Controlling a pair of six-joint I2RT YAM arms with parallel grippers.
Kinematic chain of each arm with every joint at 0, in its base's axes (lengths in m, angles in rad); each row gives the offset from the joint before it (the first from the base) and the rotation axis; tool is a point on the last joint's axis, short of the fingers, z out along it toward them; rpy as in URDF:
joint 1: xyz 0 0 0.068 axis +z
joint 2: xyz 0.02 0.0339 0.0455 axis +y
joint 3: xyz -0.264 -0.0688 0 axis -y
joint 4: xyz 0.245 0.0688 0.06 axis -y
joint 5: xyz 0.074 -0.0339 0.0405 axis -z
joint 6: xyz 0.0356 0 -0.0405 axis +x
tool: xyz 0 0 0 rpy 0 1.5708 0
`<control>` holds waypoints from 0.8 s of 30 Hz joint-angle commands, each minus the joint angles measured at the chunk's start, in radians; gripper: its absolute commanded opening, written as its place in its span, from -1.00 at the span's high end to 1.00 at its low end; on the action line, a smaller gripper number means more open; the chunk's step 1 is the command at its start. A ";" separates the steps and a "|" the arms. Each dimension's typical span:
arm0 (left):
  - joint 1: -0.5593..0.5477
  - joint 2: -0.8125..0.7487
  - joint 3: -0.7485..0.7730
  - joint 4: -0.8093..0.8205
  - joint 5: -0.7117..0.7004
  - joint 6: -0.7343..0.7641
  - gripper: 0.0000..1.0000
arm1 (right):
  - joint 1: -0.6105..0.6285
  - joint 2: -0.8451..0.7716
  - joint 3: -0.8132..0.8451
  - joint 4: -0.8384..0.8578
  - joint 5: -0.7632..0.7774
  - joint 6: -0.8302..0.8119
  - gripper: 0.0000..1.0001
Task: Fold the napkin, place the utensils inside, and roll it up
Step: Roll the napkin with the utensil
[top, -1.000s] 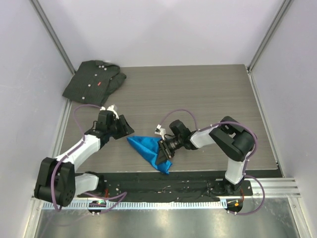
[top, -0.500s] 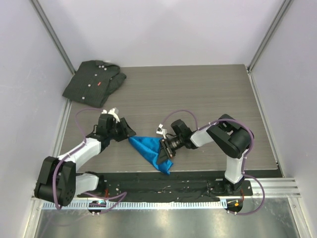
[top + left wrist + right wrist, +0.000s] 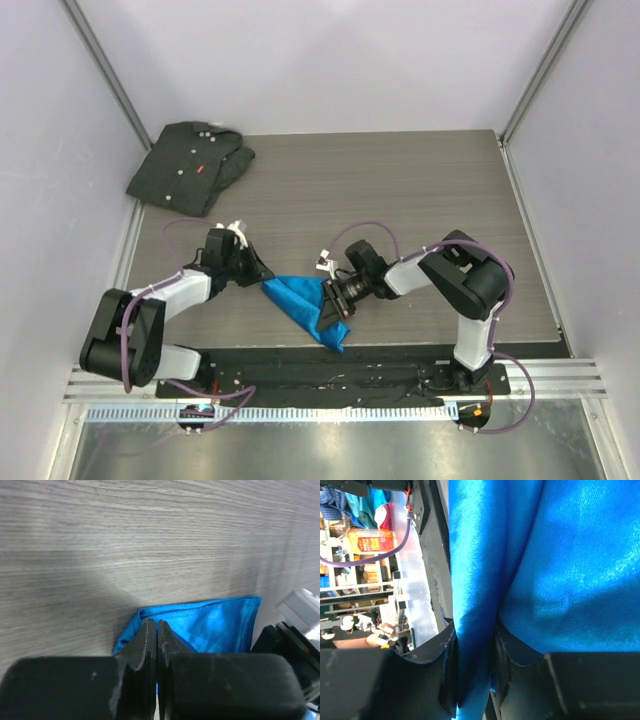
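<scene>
The bright blue napkin (image 3: pixel 298 297) lies bunched in a rough triangle on the wooden table near the front edge. My left gripper (image 3: pixel 261 277) is at its left corner with the jaws pressed together; in the left wrist view (image 3: pixel 153 626) a sliver of blue napkin (image 3: pixel 215 625) shows between the fingers. My right gripper (image 3: pixel 329 304) is shut on a fold at the napkin's right side. In the right wrist view (image 3: pixel 473 630) the cloth (image 3: pixel 570 555) runs down between the jaws. The knife is not in view.
A dark grey-black buttoned shirt (image 3: pixel 190 165) lies folded at the table's far left corner. The black base plate (image 3: pixel 330 368) of the arms runs along the near edge just below the napkin. Walls close in the table on three sides.
My left gripper, open a second ago, has moved right to the napkin's left corner and shut there. The right gripper has kept its hold and hardly moved.
</scene>
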 commanded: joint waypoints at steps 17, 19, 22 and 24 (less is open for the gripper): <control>-0.018 0.154 0.133 -0.176 -0.032 0.048 1.00 | 0.062 -0.457 0.160 -0.629 0.753 -0.291 -0.61; -0.020 0.154 0.137 -0.187 -0.029 0.045 1.00 | 0.101 -0.505 0.166 -0.607 0.868 -0.324 -0.65; -0.021 0.158 0.146 -0.200 -0.032 0.042 1.00 | 0.214 -0.498 0.195 -0.583 1.040 -0.399 -0.69; -0.021 0.161 0.151 -0.214 -0.035 0.042 1.00 | 0.297 -0.470 0.210 -0.548 1.106 -0.449 -0.70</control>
